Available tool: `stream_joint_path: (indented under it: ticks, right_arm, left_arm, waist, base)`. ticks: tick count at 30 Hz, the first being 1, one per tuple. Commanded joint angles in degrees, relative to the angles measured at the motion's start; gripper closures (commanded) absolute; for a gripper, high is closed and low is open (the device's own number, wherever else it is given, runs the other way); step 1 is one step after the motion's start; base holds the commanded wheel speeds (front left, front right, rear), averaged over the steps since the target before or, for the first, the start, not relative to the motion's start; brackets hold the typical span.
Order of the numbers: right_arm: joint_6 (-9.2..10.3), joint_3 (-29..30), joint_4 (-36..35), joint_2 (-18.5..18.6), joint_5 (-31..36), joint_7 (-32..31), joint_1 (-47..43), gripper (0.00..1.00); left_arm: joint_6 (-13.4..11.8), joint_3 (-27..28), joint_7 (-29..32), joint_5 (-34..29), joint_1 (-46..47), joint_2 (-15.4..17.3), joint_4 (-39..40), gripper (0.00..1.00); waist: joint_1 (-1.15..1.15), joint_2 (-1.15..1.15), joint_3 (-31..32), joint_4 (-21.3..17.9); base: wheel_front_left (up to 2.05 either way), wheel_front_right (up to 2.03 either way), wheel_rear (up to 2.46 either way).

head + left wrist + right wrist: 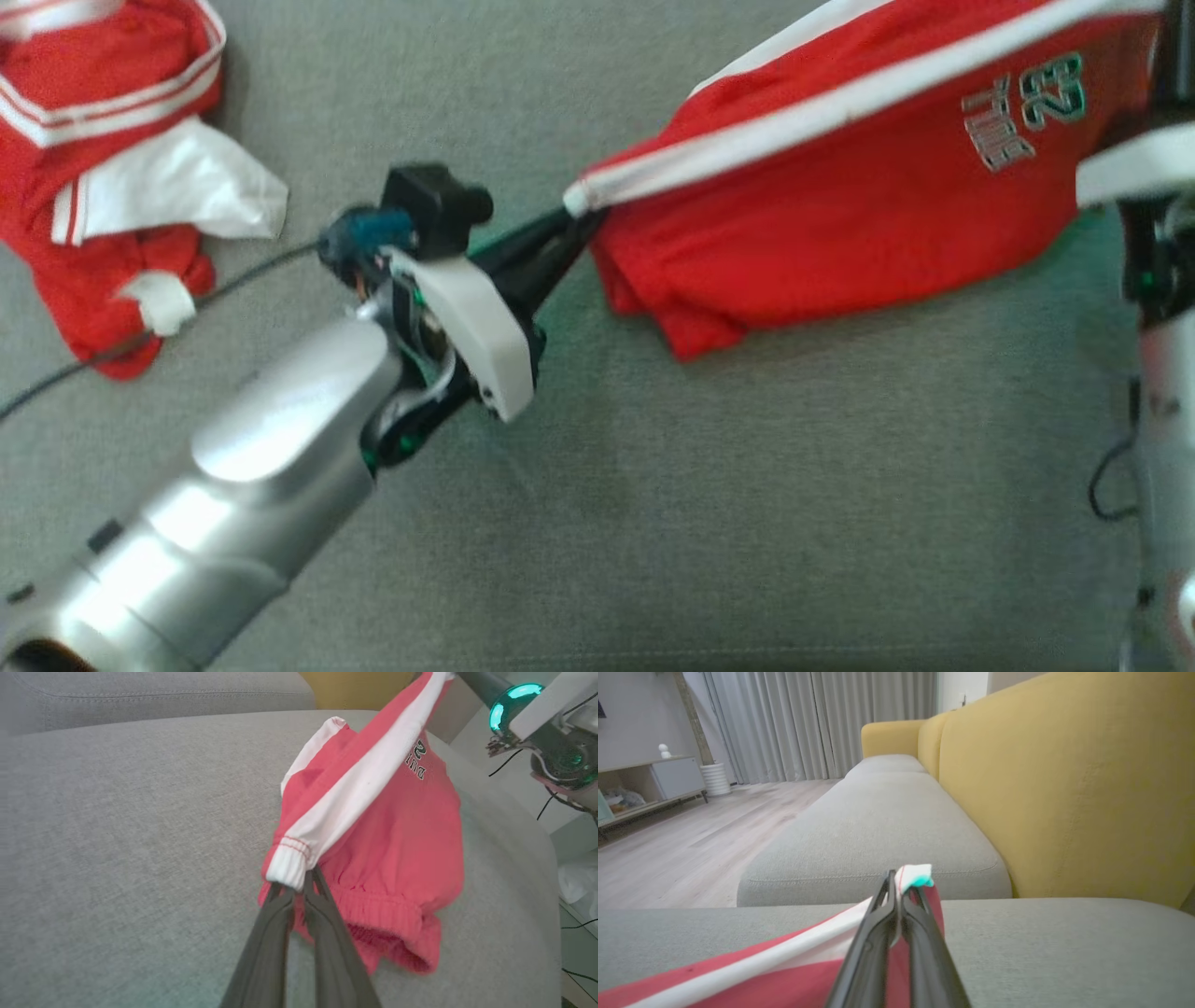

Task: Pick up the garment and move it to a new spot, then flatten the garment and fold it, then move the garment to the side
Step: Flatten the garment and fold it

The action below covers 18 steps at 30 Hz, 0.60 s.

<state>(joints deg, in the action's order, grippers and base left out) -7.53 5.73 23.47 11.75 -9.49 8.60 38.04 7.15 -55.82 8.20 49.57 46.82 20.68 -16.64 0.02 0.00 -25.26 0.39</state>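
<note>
A red jersey garment (840, 205) with a broad white stripe and a printed number 23 hangs stretched above a grey woven sofa cushion (653, 513), held at two ends. The left gripper (571, 217), two long dark fingers on a silver arm, is pressed together on the white ribbed cuff at the end of the stripe. The right gripper (900, 884) is likewise pinched shut on a small white corner at the other end. The stripe runs taut between them while the red body sags below, and its gathered lower hem appears to rest on the cushion. The likeliest trouble is a slip. Each grip seems to take only a thin edge of cloth, so pulling the arms further apart, or a quick swing, could tug a corner free and drop that side in a heap. The sagging body looks doubled over on itself, so lowering it as it hangs would probably leave folds rather than a flat spread. A second red and white garment (103, 140) lies crumpled well apart at the far left, with a thin black cable (233, 280) trailing just beside it, and a wide sweep that way could snag either. The right gripper's fingertips are cut off at the edge of the head view, where the picture is blurred. The garment's top is cropped, the lettering beside the number is unreadable, and how much cloth sits inside either pinch cannot be told.
</note>
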Motion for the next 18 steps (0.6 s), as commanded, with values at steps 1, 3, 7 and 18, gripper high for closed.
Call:
stream_joint_path:
  ticks: [1, 3, 7, 18]
  right_arm:
    - [0.04, -1.6, 2.0, 1.2, 0.4, 1.5, 3.3, 1.0]
    - [0.04, -2.5, 6.3, 1.3, 0.5, 2.7, 6.2, 1.0]
    - [0.04, -4.7, 13.5, 0.6, -0.7, 4.6, 10.1, 0.0]
    - [0.04, -11.5, 20.0, 6.1, -7.7, 6.3, 8.7, 0.0]
  left_arm:
    - [0.3, 2.2, 0.4, 0.4, 3.2, 1.5, 0.7, 1.0]
    - [0.3, 2.1, 0.9, 1.0, 4.3, 1.8, 0.2, 1.0]
    - [0.3, 1.7, 2.0, 2.4, 4.9, 1.8, -0.4, 1.0]
    - [-8.1, 2.8, -10.8, -5.0, -0.1, 3.0, 0.8, 0.0]
  waist:
    - [-0.02, 0.0, -2.7, 1.9]
    - [-0.02, 0.0, -3.4, 2.4]
    - [-0.02, 0.0, -3.9, 2.9]
    - [-0.02, 0.0, -0.7, 4.4]
  base:
    - [0.0, 0.0, 0.0]
    - [0.0, 0.0, 0.0]
    - [0.0, 0.0, 0.0]
    - [0.0, 0.0, 0.0]
